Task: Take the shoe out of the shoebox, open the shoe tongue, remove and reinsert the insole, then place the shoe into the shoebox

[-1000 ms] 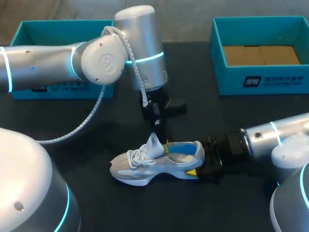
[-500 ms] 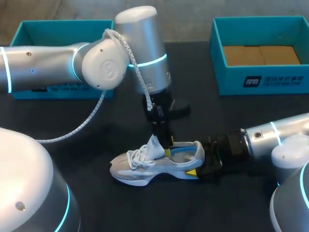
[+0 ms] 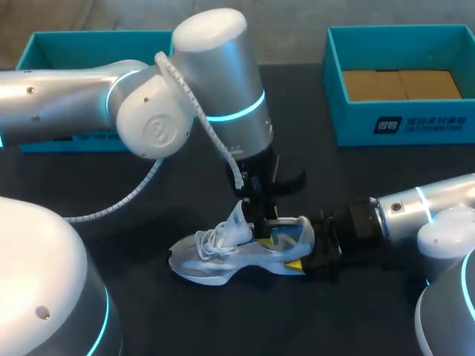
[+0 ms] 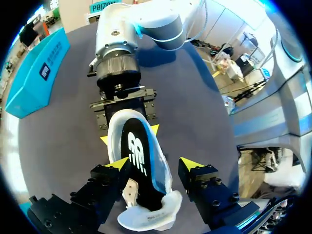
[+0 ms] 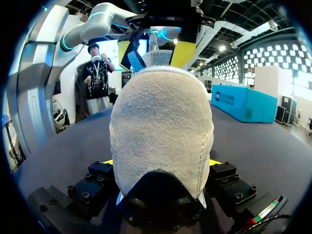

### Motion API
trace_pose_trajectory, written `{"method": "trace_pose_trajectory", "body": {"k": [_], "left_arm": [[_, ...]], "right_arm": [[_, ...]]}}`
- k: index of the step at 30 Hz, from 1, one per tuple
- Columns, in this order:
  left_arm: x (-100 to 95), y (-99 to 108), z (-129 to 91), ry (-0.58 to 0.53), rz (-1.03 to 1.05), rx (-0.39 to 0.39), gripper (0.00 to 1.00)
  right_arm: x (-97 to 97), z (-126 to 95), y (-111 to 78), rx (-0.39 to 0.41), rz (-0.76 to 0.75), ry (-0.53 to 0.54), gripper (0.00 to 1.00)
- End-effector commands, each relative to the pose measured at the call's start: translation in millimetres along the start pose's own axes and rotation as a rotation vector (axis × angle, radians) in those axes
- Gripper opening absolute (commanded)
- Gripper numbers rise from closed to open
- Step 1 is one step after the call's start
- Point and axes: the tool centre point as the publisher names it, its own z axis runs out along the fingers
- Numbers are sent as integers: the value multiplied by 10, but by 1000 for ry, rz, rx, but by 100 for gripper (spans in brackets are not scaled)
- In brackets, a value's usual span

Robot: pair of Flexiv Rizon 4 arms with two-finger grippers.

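Note:
A grey-and-white shoe (image 3: pixel 223 256) lies on its sole on the black table, toe toward my left. Its white tongue (image 3: pixel 237 222) stands up and back. My right gripper (image 3: pixel 306 256) is shut on the heel; in the right wrist view the suede heel (image 5: pixel 161 122) fills the space between its fingers (image 5: pixel 162 163). My left gripper (image 3: pixel 263 226) hangs over the shoe's opening, open. In the left wrist view its yellow tips (image 4: pixel 153 164) straddle the collar above the black insole (image 4: pixel 139 161). The right gripper (image 4: pixel 129 135) shows beyond, at the heel.
A teal shoebox (image 3: pixel 401 122) with brown cardboard inside stands at the back right. Another teal box (image 3: pixel 44 44) sits at the back left, partly behind my left arm. A white cable (image 3: pixel 133 193) loops down from the left arm.
My left gripper has moved up and to the right, from above the tongue to the shoe's opening, and its fingers have opened. The right gripper and the shoe have stayed put.

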Motion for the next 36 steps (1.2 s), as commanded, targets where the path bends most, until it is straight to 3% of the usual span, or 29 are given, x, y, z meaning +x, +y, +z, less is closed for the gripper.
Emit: {"method": "trace_pose_trajectory", "body": {"k": [1, 13, 15, 36], "left_arm": [[137, -15, -40, -184, -2, -10, 63], [107, -59, 27, -352, -44, -27, 55], [65, -74, 52, -369, -54, -31, 50], [-135, -127, 271, -530, -95, -24, 44]], "right_arm": [[11, 10, 7, 5, 0, -1, 0], [11, 10, 7, 5, 0, -1, 0], [11, 10, 7, 5, 0, -1, 0], [11, 10, 7, 5, 0, -1, 0]]}}
